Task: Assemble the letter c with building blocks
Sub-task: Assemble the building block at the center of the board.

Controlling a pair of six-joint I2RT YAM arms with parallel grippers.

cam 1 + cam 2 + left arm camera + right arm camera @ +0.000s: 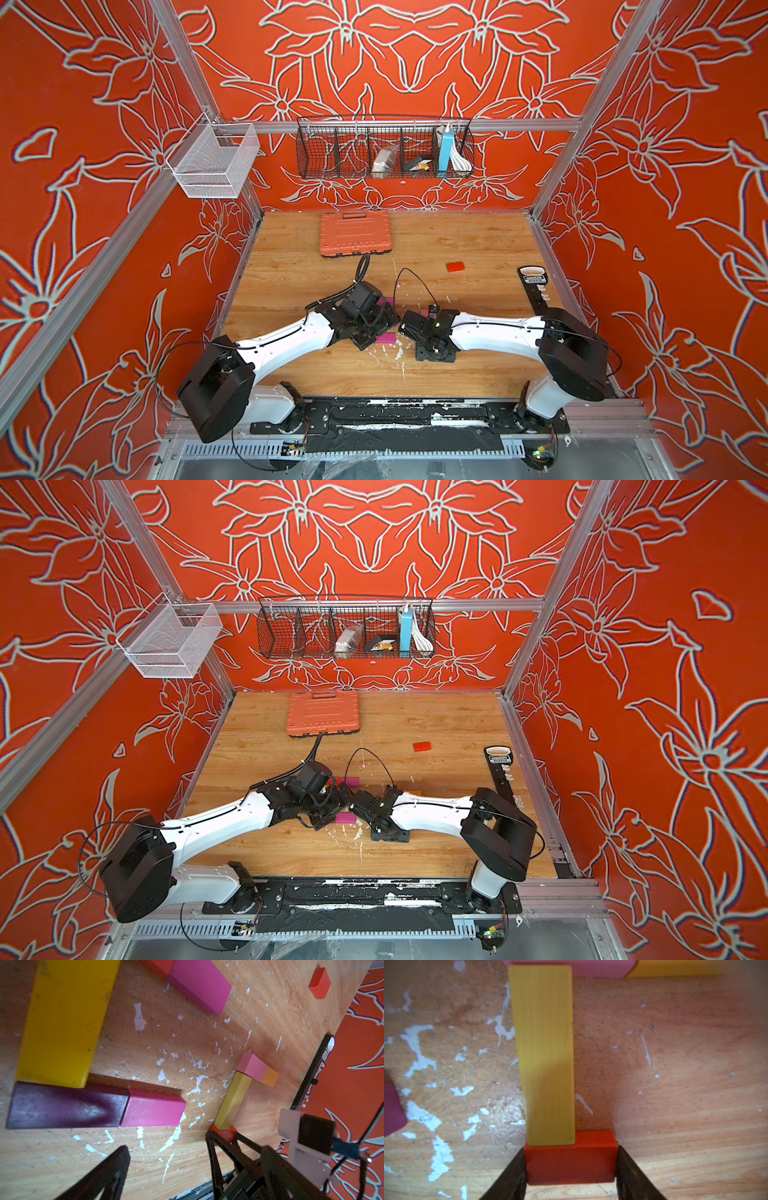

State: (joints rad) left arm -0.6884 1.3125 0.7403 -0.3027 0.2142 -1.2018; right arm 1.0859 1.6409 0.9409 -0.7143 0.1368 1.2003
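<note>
**Seating of the red block against the yellow spine**

Desk (457, 249) of scuffed wood, with a ribbed orange case (355, 233) at its far edge, well apart from the work. Under the left pincer (376, 327), whose jaws are spread wide and carry nothing, lies one block figure. It is a long yellow block (62, 1022) with a purple block (66, 1105) and a magenta block (153, 1109) in line across one end.

Near it is the figure in hand. A yellow spine (546, 1053) has a pink block (251, 1066) and an orange block (270, 1079) set end to end across its far end. The right pincer (571, 1154) pinches a red block (591, 1140) by its short ends. The block's long side meets the spine's near end, and it projects to the same side as the pink arm. Whether it rests on the desk or hangs just above it, the wrist view does not settle.

Good practice, as judged here:
- Bring the block down flat.
- Keep its outer corner flush with the spine.
- Press no harder than contact, so the spine stays against the pink block.
- Part the jaws evenly and rise straight up.

A loose red block (455, 266) lies well apart and is probably this arm's missing piece.
</note>
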